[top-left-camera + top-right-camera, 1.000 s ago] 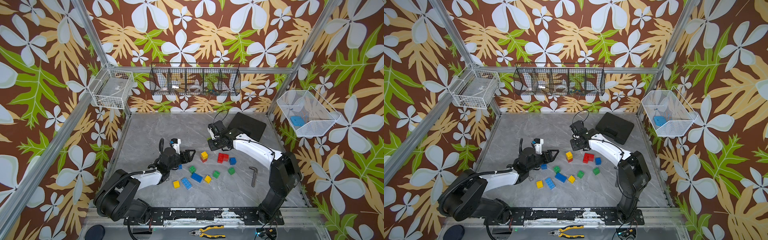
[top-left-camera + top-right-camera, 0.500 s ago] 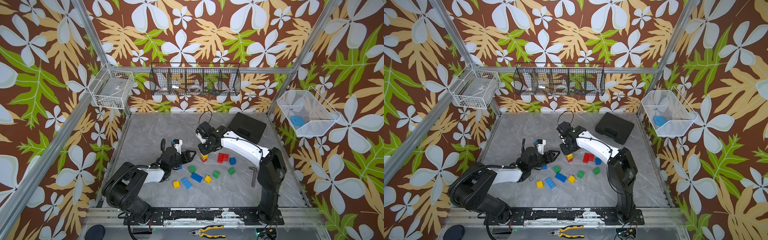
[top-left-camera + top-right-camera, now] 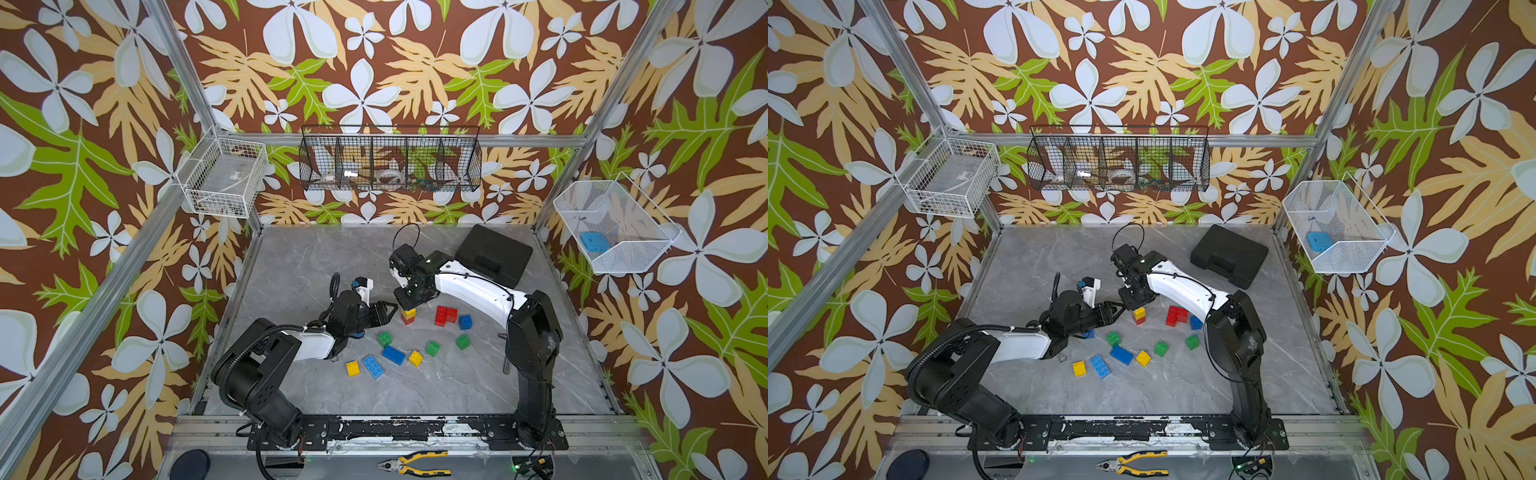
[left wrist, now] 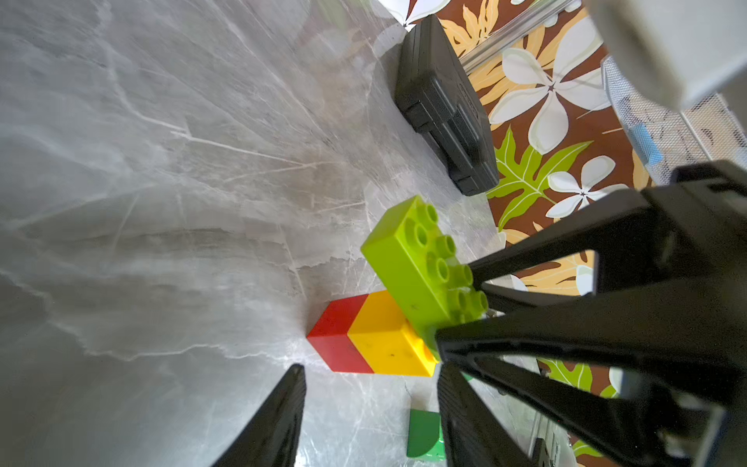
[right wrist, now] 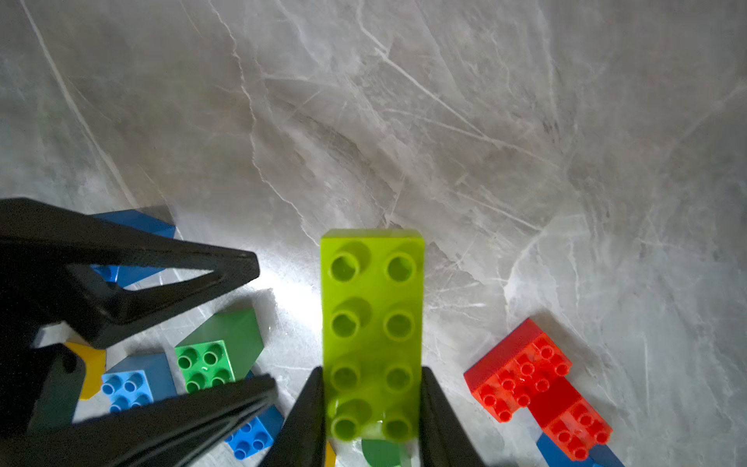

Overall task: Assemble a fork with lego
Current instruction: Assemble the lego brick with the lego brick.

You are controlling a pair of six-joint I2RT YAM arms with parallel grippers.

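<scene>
The right gripper (image 5: 372,374) pinched one end of the lime brick (image 5: 372,299) over the stack (image 4: 372,335), probably to press it on. The left gripper (image 3: 386,313) stood part-open beside the stack, likely to steady it.

Right gripper (image 3: 409,300) brings the long lime-green studded plastic brick (image 5: 372,323) to the yellow-on-red brick stack (image 3: 408,316).
Left gripper (image 3: 390,314) edges closer to it, jaws narrowing.
</scene>
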